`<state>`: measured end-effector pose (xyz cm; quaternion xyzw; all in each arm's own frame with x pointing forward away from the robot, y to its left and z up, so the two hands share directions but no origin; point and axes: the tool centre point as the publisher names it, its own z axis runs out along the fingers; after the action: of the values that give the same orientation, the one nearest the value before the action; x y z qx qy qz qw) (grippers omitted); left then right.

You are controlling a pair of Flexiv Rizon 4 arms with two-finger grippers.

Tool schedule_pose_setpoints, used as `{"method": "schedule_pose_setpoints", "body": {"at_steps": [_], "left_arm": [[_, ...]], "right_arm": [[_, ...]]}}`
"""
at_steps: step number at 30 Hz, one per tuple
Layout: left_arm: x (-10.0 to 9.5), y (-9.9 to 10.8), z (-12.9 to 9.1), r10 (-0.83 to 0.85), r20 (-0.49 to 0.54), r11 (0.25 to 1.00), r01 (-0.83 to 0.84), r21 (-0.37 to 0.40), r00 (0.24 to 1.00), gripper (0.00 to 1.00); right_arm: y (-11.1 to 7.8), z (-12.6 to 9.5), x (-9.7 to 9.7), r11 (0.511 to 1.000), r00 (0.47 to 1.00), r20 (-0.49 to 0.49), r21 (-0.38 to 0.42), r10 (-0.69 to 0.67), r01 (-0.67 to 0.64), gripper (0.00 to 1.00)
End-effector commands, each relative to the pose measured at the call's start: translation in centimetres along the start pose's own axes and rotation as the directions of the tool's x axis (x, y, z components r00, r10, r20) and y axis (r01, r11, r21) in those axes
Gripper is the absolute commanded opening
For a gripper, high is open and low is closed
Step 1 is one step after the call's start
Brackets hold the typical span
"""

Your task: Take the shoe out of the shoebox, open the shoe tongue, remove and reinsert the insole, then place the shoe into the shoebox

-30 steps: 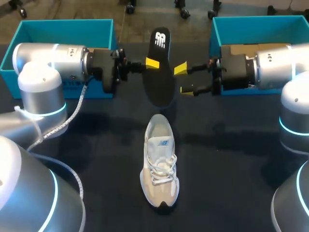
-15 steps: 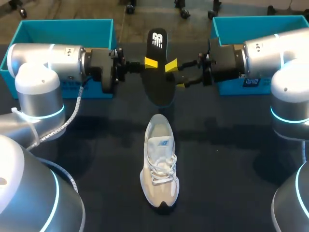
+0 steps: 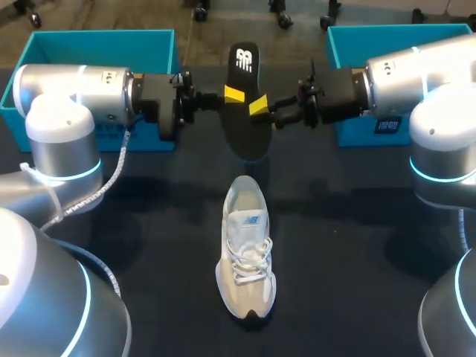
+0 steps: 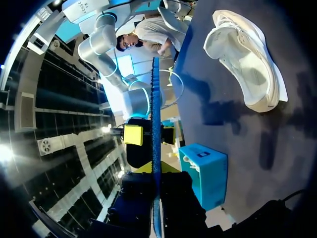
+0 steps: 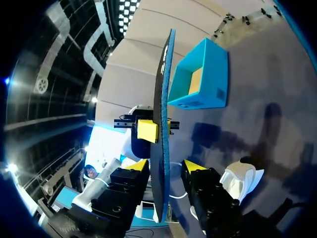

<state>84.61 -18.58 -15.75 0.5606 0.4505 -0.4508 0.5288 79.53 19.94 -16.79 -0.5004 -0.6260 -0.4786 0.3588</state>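
The black insole (image 3: 244, 130) is up in the air above the table. The left claw (image 3: 233, 94) pinches it tight. The right claw (image 3: 259, 105) is open, with the insole between its 2 fingers.

Head camera's up high behind the robot, staring down over the surface (image 3: 149, 223) toward 12 o'clock. Left wrist camera's in tight, edge-on to the insole (image 4: 156, 148), facing 3 o'clock. Right wrist camera mirrors it, facing 9. All three catch that insole and the shoe (image 3: 245, 249).
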Motion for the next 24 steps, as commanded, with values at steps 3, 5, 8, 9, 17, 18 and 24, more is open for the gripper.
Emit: {"method": "schedule_pose_setpoints", "body": {"at_steps": [3,5,8,9,17,18,24], "left_arm": [[0.18,-0.02,0.21,0.002,-0.001,1.0,-0.002,-0.007,1.0,0.0],[0.21,-0.01,0.22,0.001,-0.002,1.0,-0.001,-0.01,1.0,0.0],[0.23,-0.01,0.22,0.0,-0.003,1.0,0.0,-0.012,1.0,0.0],[0.23,-0.01,0.22,0.0,-0.003,1.0,0.0,-0.012,1.0,0.0],[0.4,0.17,0.33,-0.008,-0.006,1.0,0.008,-0.018,1.0,0.0],[0.41,0.21,0.34,-0.01,-0.006,1.0,0.01,-0.018,1.0,0.0],[0.4,0.21,0.32,-0.017,-0.003,1.0,0.017,-0.016,1.0,0.0]], "right_arm": [[-0.05,0.42,0.02,1.0,1.0,-0.001,0.005,0.002,-0.002,0.38],[-0.09,0.43,0.02,1.0,1.0,-0.003,0.007,0.002,-0.002,0.38],[-0.17,0.4,0.01,1.0,1.0,-0.007,0.009,0.002,-0.002,0.35],[-0.2,0.38,-0.01,1.0,1.0,-0.012,0.01,-0.001,0.001,0.34],[-0.13,0.44,-0.17,1.0,1.0,-0.023,0.012,0.0,0.0,0.3],[-0.12,0.44,-0.18,1.0,1.0,-0.024,0.013,0.001,-0.001,0.29],[-0.06,0.48,-0.28,1.0,0.999,-0.031,0.015,0.01,-0.009,0.22]]}}
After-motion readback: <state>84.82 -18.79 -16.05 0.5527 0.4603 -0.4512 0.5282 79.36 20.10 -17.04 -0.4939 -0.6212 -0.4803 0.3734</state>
